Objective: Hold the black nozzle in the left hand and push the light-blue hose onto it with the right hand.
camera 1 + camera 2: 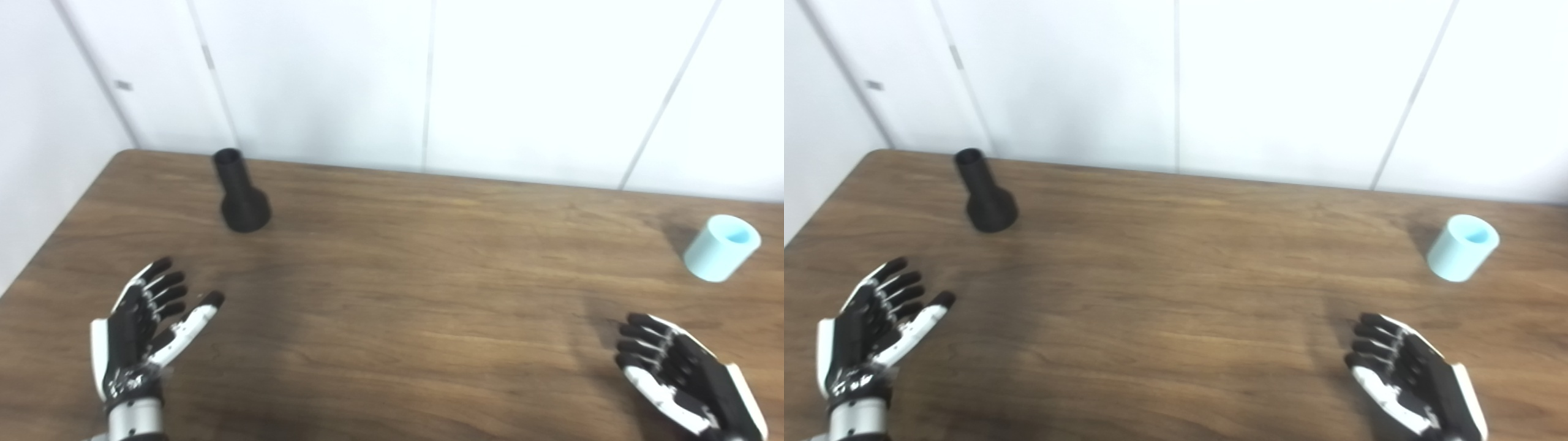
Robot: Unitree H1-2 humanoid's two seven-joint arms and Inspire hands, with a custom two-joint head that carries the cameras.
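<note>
The black nozzle (240, 193) stands upright on its wide base at the far left of the wooden table (416, 269), narrow tube pointing up. A short light-blue hose piece (721, 247) stands on end at the far right, its open mouth upward. My left hand (146, 327) hovers near the front left, open, palm turned inward, well short of the nozzle. My right hand (680, 373) is at the front right, open with fingers close together and slightly curled, below the hose and apart from it. Neither hand holds anything.
White wall panels (429, 79) rise straight behind the table's far edge. The table's left edge runs diagonally past my left hand.
</note>
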